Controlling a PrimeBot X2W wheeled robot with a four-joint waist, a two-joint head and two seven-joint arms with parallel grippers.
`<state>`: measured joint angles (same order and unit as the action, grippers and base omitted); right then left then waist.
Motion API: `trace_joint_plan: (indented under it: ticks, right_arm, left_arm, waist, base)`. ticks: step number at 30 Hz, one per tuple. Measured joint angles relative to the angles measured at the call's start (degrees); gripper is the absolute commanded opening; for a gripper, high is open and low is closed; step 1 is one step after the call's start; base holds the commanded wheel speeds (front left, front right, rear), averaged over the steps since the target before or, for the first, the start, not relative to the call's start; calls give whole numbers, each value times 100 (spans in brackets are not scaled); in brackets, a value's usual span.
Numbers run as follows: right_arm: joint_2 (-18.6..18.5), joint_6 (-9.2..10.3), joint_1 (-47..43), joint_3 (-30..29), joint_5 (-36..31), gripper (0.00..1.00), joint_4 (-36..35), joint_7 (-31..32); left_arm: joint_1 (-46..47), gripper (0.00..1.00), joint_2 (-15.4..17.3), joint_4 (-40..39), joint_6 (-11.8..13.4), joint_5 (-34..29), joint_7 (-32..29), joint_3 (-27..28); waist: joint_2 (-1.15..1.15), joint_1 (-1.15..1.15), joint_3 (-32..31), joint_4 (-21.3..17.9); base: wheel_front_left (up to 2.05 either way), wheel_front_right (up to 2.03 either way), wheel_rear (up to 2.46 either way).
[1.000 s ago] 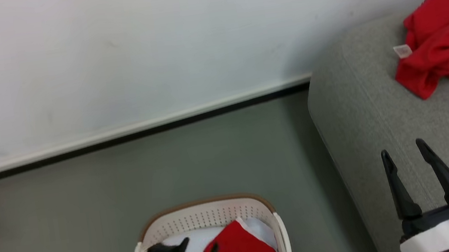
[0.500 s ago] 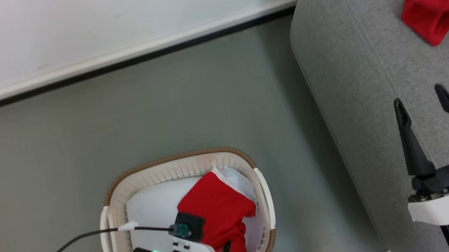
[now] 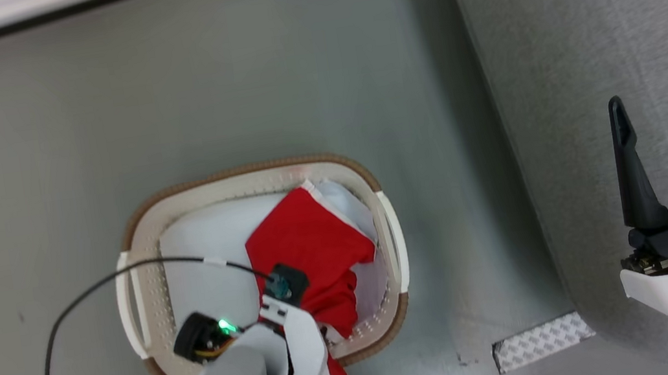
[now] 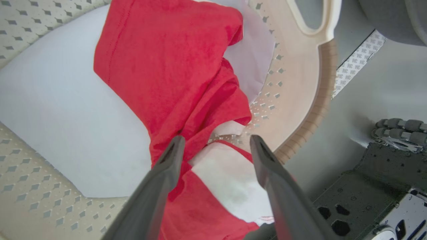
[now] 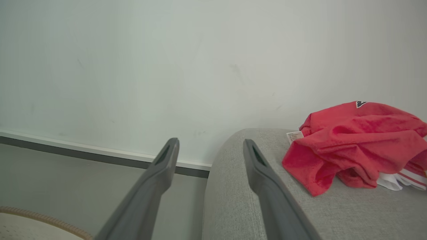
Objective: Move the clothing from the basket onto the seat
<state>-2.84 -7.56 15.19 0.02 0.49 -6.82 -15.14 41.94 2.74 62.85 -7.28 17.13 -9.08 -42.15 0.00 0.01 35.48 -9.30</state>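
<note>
The basket (image 3: pixel 240 173) stands on the floor left of the seat (image 3: pixel 550 52). A red garment (image 3: pixel 306 244) with a white panel lies in it on a pale sheet (image 3: pixel 206 251) and hangs over the near rim. In the left wrist view my left gripper (image 4: pixel 217 140) is open, its fingers on either side of a red-and-white fold (image 4: pixel 220 166) by the basket wall (image 4: pixel 300 86). My right gripper (image 3: pixel 652 90) hangs open above the seat, holding nothing. Another red garment (image 5: pixel 353 146) with a small white label lies bunched on the seat (image 5: pixel 233 186).
A black cable (image 3: pixel 93 290) arcs over the basket's left side to my left wrist. A patterned strip (image 3: pixel 542 339) lies on the grey floor between basket and seat. A wall with a dark baseboard (image 3: pixel 23 22) runs behind. My wheeled base (image 4: pixel 383 173) sits close to the basket.
The head camera has tilted down, so the whole picture shifted. My left arm has reached lower over the basket's near side onto the red garment. Both grippers stay open.
</note>
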Motion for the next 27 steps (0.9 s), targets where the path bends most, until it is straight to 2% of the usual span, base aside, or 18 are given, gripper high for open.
trace_joint_plan:
  ticks: [10,27]
  right_arm:
    - [-1,0,96,3,56,100,-260,0]
    - [-2,0,200,-1,372,100,-398,0]
  left_arm:
    - [602,100,-2,528,24,5,-5,-401]
    - [1221,100,109,1003,31,-112,-75,-677]
  waist:
    - [0,0,654,-25]
    - [0,-1,1275,-215]
  base:
    - [0,0,0]
    - [0,0,0]
